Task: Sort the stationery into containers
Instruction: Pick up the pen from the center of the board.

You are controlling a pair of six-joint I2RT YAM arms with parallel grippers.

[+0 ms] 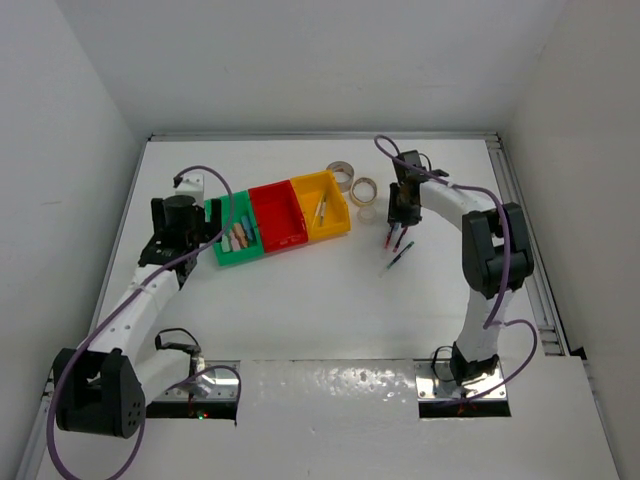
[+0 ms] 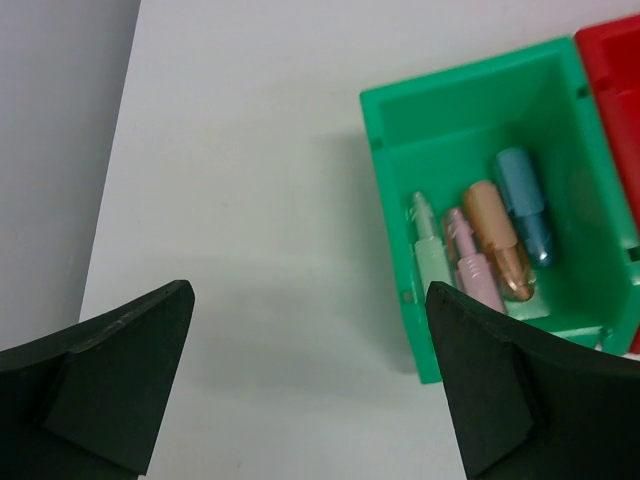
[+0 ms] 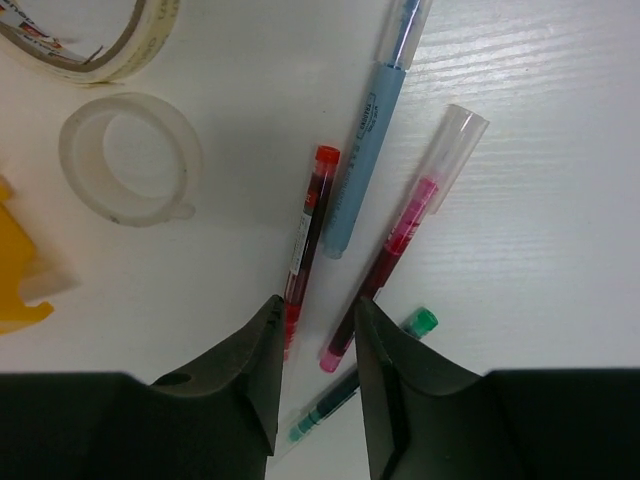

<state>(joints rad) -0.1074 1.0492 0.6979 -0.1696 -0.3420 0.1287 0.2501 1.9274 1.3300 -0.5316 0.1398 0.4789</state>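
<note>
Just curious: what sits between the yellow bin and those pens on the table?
A clear tape roll lies flat there, beside the corner of the yellow bin, shown plainly in the right wrist view.

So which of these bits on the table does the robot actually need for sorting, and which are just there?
Part of the job:
green bin, red bin, yellow bin
capped pieces in the green bin
sorted pen in the yellow bin
four loose pens
three tape rolls

Just there:
purple cables
metal base plates
</note>
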